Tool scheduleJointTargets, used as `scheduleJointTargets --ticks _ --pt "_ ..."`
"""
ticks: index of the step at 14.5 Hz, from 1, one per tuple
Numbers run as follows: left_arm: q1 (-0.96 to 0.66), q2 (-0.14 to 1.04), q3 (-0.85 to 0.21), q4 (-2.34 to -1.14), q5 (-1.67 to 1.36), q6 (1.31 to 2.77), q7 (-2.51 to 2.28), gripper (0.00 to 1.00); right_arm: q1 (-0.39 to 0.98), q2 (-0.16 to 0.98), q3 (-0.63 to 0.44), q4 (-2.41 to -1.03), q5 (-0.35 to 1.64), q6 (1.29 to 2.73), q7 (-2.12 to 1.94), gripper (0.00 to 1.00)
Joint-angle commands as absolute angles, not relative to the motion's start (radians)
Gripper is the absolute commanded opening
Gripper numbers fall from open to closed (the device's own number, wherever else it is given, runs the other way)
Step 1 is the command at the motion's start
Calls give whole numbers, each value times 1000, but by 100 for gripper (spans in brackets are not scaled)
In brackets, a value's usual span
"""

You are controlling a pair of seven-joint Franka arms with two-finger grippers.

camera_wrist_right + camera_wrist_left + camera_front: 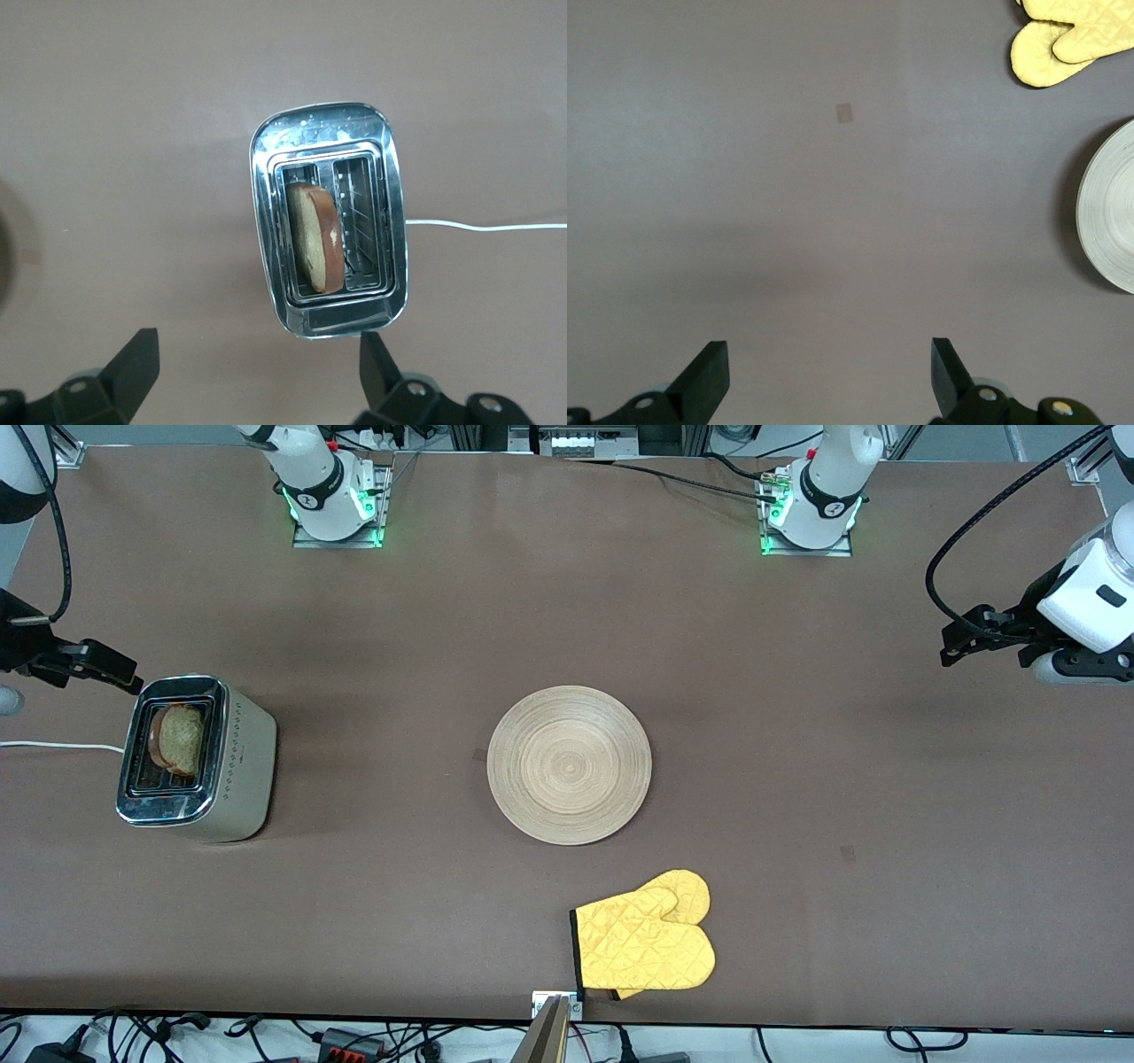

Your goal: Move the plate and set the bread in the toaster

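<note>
The toaster (244, 771) stands at the right arm's end of the table. The bread (182, 737) stands upright in one of its two slots, and the other slot is empty. The right wrist view shows the toaster's chrome top (266, 221) and the bread (314, 237) from above. My right gripper (120, 673) hangs open over the table just beside the toaster, with nothing between its fingers (137, 367). The round wooden plate (569, 763) lies bare at the table's middle. My left gripper (961, 638) hovers open and empty over bare table at the left arm's end, and the plate's rim (1112, 212) shows in its wrist view.
A yellow oven mitt (647, 943) lies nearer the front camera than the plate, close to the table's front edge; it also shows in the left wrist view (1063, 44). The toaster's white cord (53, 746) trails off toward the table's end.
</note>
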State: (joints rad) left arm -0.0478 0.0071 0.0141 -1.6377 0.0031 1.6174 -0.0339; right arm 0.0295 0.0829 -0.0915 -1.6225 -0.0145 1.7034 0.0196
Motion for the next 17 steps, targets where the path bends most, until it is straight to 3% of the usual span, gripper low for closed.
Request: scheduleJointTargets --ticks 1,17 --pt "-46 5 11 -1620 23 1598 -18 100 17 58 -77 -1649 -21 1698 -2 100" --pt "-46 5 11 -1620 23 1598 -18 100 18 3 -75 -1704 -15 1669 -15 100"
